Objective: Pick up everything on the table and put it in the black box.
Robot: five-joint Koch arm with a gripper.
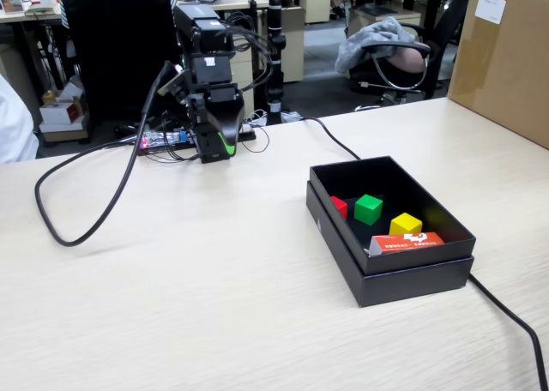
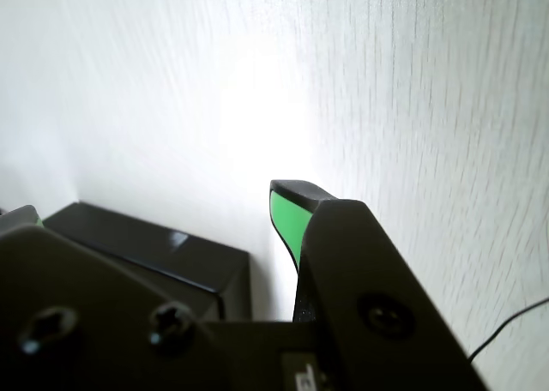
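The black box [image 1: 330, 209] stands open on the right of the table in the fixed view. Inside it lie a red cube [image 1: 340, 207], a green cube [image 1: 368, 208], a yellow cube [image 1: 406, 225] and a small red-and-white carton [image 1: 407, 243]. My gripper [image 1: 219, 153] hangs folded down at the arm's base at the back of the table, far left of the box. In the wrist view my gripper [image 2: 159, 211] shows a green-padded fingertip [image 2: 286, 216] on the right and the other tip at the far left, apart and holding nothing.
A thick black cable [image 1: 81, 235] loops over the left of the table, and another [image 1: 515, 322] runs off the front right from behind the box. A large cardboard box [image 1: 506, 57] stands at the back right. The black box lies away from the jaws.
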